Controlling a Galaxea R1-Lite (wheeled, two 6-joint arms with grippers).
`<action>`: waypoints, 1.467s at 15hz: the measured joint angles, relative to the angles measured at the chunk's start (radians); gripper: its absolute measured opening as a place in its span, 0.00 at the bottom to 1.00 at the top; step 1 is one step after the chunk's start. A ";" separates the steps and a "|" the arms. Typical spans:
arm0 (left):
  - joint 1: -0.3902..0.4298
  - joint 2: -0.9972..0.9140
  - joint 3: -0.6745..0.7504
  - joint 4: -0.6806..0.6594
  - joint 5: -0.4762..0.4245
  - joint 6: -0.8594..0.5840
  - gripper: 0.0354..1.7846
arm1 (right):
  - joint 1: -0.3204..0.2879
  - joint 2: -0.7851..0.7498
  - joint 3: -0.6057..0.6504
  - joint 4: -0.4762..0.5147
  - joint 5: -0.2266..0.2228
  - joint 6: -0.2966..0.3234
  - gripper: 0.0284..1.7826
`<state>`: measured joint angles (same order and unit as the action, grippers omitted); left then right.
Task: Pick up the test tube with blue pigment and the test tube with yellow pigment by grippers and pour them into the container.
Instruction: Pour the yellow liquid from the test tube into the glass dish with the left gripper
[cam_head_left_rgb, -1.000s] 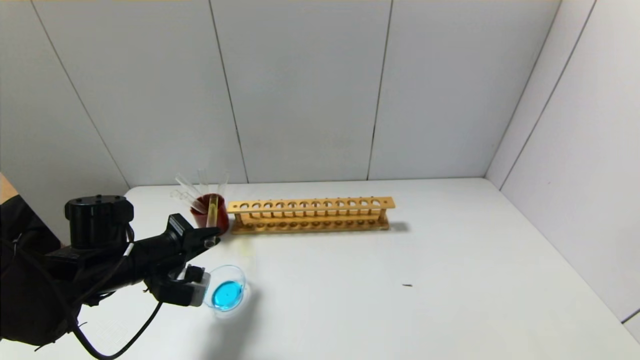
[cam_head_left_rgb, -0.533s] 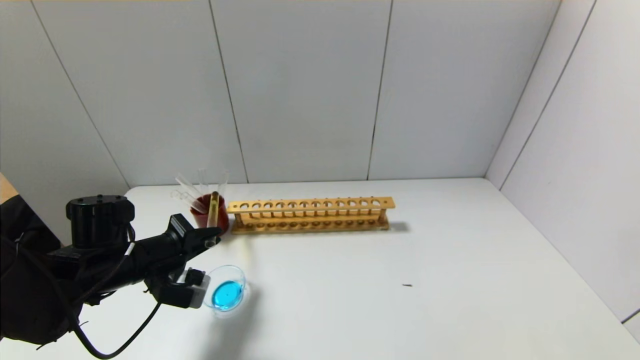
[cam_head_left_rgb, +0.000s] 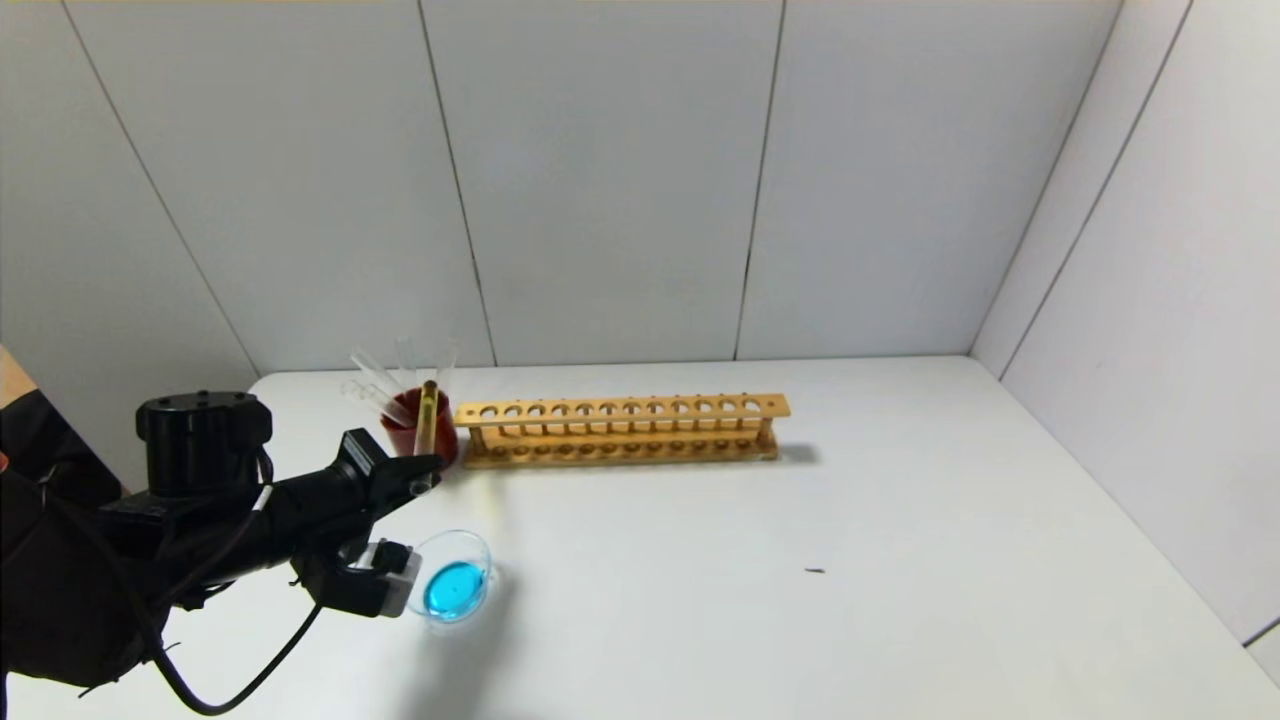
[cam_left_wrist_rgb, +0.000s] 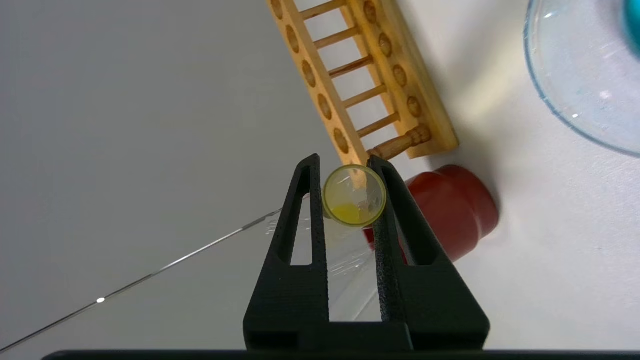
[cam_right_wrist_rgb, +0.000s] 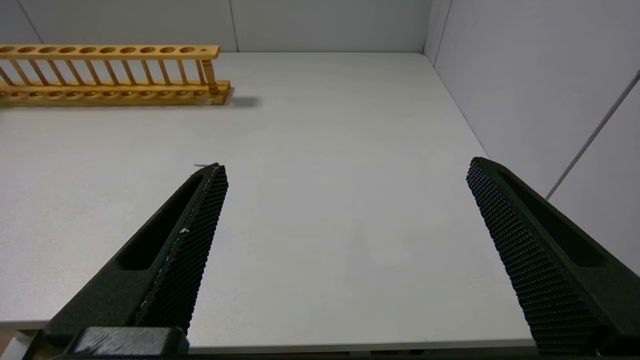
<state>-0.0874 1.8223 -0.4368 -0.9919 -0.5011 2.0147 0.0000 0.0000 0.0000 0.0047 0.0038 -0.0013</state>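
We judge the job to be roughly half done. The container (cam_head_left_rgb: 455, 577), low and left of centre in the head view, already has a pool of blue liquid in its bottom, so the blue half of the pour looks finished. We cannot pick out the test tube with blue pigment anywhere; a few plain clear tubes (cam_head_left_rgb: 375, 385) lean out of the dark red cup (cam_head_left_rgb: 420, 425) in the left middle of the frame, and whether one of them is the emptied blue tube we cannot tell.

Our left gripper (cam_head_left_rgb: 418, 478) sits in the lower left of the head view, just above the container in the frame, and its jaws are clenched on the test tube with yellow pigment (cam_head_left_rgb: 427, 432). The tube stands close to upright, overlapping the red cup in that view. In the left wrist view we look straight along the tube (cam_left_wrist_rgb: 354, 196), squeezed between the two black fingers (cam_left_wrist_rgb: 397, 220), with yellow liquid inside. No yellow shows in the container, so we reckon nothing of it is poured yet.

What remains, as we read it, is to tip the tube out into the dish, which it is already over.

Our right gripper (cam_right_wrist_rgb: 345, 210) is idle with its jaws spread wide and nothing between them, above bare table (cam_right_wrist_rgb: 325, 150), the wooden rack (cam_right_wrist_rgb: 110, 75) in the upper left of its own view
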 joint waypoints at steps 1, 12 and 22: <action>0.000 0.001 -0.002 -0.023 0.012 0.019 0.16 | 0.000 0.000 0.000 0.000 0.000 0.000 0.98; 0.000 0.016 0.008 -0.077 0.031 0.089 0.16 | 0.000 0.000 0.000 0.000 0.000 0.000 0.98; 0.000 0.023 0.009 -0.080 0.030 0.142 0.16 | 0.000 0.000 0.000 0.000 0.000 0.000 0.98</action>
<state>-0.0870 1.8457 -0.4281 -1.0717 -0.4713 2.1570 0.0000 0.0000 0.0000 0.0047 0.0043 -0.0013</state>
